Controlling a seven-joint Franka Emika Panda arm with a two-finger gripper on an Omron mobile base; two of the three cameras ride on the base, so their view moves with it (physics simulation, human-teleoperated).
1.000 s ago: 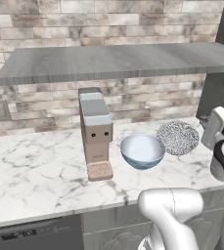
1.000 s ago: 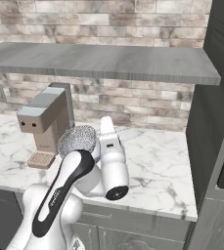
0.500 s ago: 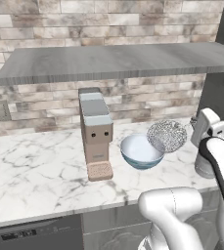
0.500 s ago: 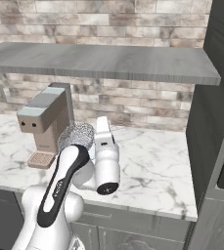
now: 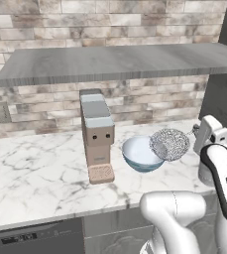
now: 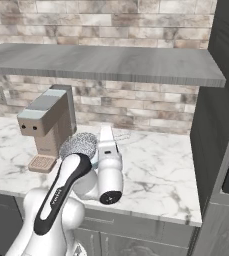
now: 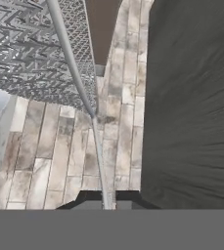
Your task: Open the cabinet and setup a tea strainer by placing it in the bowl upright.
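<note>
We're holding the tea strainer [image 5: 170, 144] by its slim handle, gripper [image 7: 105, 199] clenched on it, basket hanging tilted over the bowl's [image 5: 139, 155] right rim near the bench's back edge.

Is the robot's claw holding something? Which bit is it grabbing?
Yes, the claw holds the tea strainer by the end of its slim handle, with the mesh basket sticking out over the bowl.

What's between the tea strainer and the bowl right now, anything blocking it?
Nothing visible does. The tea strainer, held by its handle in the hand, hangs at the bowl's right rim. The coffee machine stands off to the bowl's left, out of that path.
</note>
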